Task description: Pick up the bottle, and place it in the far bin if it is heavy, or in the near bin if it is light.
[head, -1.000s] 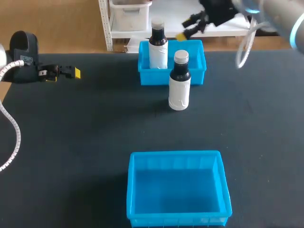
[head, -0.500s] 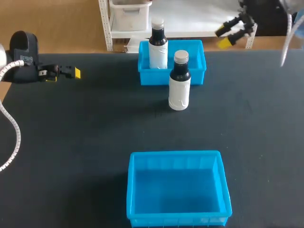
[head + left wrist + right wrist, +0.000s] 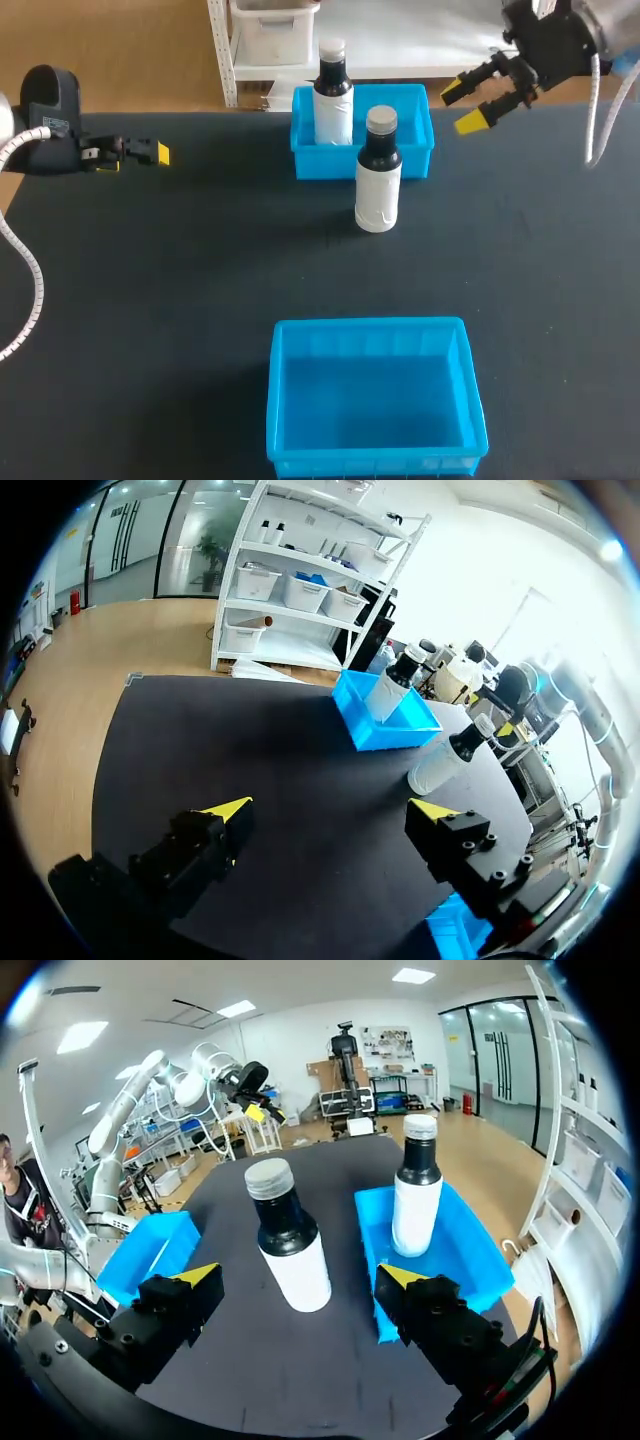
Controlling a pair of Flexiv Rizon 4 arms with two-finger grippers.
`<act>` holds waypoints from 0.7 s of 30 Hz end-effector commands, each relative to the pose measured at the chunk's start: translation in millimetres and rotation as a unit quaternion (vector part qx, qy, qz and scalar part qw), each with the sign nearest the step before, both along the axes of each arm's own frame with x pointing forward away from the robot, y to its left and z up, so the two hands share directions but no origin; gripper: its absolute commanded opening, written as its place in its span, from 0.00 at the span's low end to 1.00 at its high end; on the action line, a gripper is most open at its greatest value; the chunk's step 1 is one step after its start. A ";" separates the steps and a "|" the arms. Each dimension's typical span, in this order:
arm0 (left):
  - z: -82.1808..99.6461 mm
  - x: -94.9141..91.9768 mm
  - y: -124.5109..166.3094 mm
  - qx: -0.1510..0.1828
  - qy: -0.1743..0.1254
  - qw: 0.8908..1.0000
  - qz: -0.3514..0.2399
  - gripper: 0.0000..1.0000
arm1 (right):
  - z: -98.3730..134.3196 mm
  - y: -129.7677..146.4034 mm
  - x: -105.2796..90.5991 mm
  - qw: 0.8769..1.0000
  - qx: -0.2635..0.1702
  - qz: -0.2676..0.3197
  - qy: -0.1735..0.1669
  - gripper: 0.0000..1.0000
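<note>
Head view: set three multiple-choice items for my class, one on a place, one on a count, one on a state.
1. The front bottle is: A on the table before the far bin; B inside that bin; C lying down.
2. Bottles in view: A three; B one; C two.
3. The right gripper is: A shut on a bottle; B open, holding nothing; C touching a bin.
Answers: 1 A, its base rests on the table; 2 C, one in the bin, one outside; 3 B, yellow tips apart in air.

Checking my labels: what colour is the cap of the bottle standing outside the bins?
Grey cap on the bottle; clearest in the right wrist view.
</note>
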State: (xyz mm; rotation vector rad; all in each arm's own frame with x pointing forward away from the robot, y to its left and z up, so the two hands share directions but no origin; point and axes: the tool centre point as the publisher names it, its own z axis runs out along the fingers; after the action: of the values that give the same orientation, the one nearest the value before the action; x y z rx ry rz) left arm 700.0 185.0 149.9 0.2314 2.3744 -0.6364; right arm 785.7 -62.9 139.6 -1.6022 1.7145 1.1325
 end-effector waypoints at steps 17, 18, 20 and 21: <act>0.0 0.0 0.0 0.000 0.000 1.000 0.000 1.00 | -10.0 61.4 -20.4 0.998 0.028 -0.035 -0.041 1.00; 0.0 0.0 0.0 0.000 0.000 1.000 0.000 1.00 | -10.2 62.8 -20.9 0.998 0.029 -0.034 -0.040 1.00; 0.0 0.0 0.0 0.000 0.000 1.000 0.000 1.00 | -11.0 65.7 -21.9 0.998 0.032 -0.032 -0.038 1.00; 0.0 0.0 0.0 0.000 0.000 1.000 0.000 1.00 | -11.3 67.2 -22.5 0.998 0.033 -0.031 -0.037 1.00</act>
State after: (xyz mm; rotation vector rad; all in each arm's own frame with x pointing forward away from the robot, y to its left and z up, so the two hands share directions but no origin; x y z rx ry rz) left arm 700.0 185.0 149.9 0.2314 2.3744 -0.6364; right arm 769.2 1.9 129.1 -1.5540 1.6374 1.1243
